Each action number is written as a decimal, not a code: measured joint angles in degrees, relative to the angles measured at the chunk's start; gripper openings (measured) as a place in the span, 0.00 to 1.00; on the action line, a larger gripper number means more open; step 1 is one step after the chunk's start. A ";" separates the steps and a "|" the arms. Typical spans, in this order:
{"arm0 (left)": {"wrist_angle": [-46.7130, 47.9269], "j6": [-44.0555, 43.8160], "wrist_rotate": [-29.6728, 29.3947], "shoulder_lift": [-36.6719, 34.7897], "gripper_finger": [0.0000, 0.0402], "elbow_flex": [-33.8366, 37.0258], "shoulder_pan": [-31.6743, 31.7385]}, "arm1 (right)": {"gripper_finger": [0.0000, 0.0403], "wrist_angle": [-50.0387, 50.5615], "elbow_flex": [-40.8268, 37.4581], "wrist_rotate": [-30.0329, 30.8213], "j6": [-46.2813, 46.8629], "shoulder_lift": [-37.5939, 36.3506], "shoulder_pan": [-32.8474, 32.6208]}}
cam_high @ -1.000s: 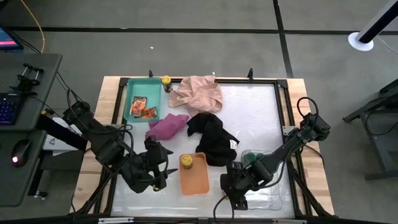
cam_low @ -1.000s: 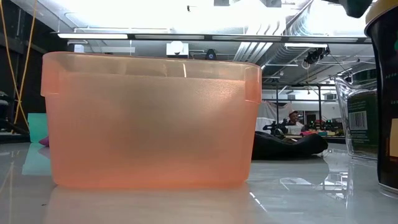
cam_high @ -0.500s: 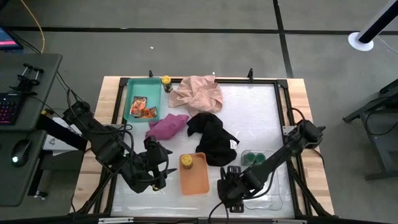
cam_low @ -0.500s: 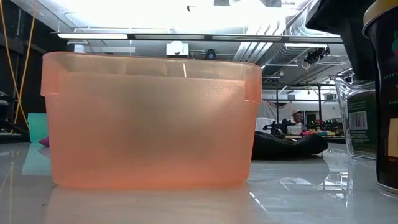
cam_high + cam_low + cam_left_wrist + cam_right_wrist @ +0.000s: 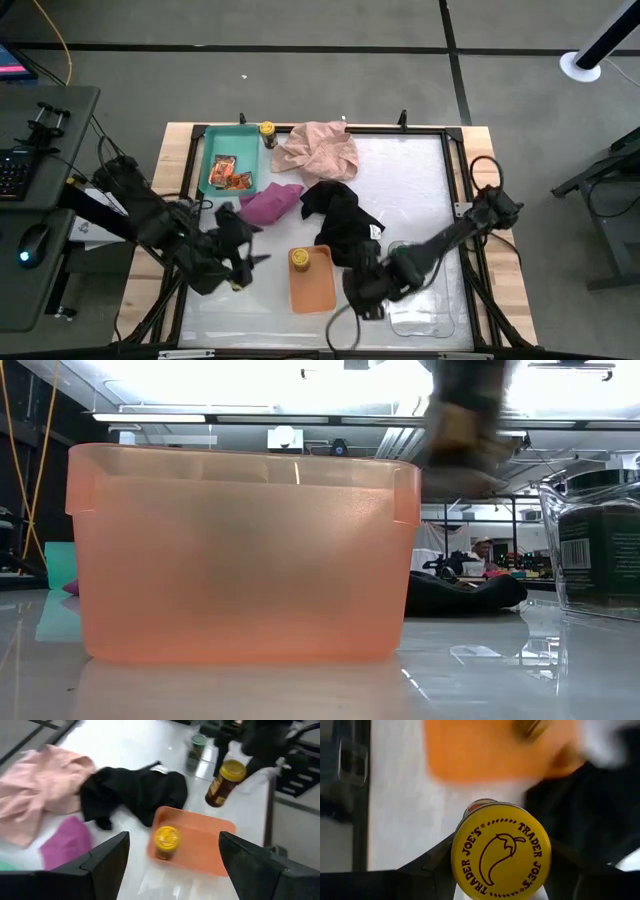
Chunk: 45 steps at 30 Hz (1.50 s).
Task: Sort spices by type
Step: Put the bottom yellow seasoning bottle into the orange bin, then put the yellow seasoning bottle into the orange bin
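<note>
Taking the orange tray (image 5: 312,285) near the front middle of the table (image 5: 420,180) as the mark: far to its left and back sits the teal tray (image 5: 228,150) with orange-red packets (image 5: 228,174) in it, and a yellow-lidded jar (image 5: 268,133) stands just outside that tray's far right corner. The left hand (image 5: 240,268) hovers to the left of the orange tray, fingers spread and holding nothing. A magenta cloth (image 5: 268,203), a pink cloth (image 5: 318,148) and a black cloth (image 5: 342,218) lie behind the orange tray. Inside the tray, at its back end, stands another yellow-lidded jar (image 5: 299,260). Just off the tray's right edge the right hand (image 5: 362,283) is clenched on a yellow-lidded spice jar (image 5: 224,782), lifted clear of the table. Farther right, a green-lidded jar (image 5: 600,540) stands in the clear tray (image 5: 425,300).
</note>
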<state>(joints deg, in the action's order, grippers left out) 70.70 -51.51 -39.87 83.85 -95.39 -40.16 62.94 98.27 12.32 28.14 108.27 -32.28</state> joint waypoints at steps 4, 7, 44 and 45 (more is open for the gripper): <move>5.33 -4.86 -4.51 -2.59 0.73 -0.02 -0.62 | 0.53 -0.63 6.60 3.01 -5.21 -0.08 3.99; 7.82 -9.73 -6.93 -2.92 0.73 0.12 -2.09 | 0.53 -5.05 8.10 3.17 -8.35 -0.13 6.59; 1.36 -30.96 7.49 -5.80 0.73 21.22 -1.12 | 0.77 -21.14 -9.19 -5.07 -12.59 1.75 15.16; 1.36 -30.11 7.51 -5.92 0.73 21.22 -0.56 | 0.78 -21.15 -9.19 -5.04 -12.59 1.75 15.17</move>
<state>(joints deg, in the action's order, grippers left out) 72.05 -81.62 -32.36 77.92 -74.17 -40.72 41.79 89.08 7.27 15.55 110.02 -17.11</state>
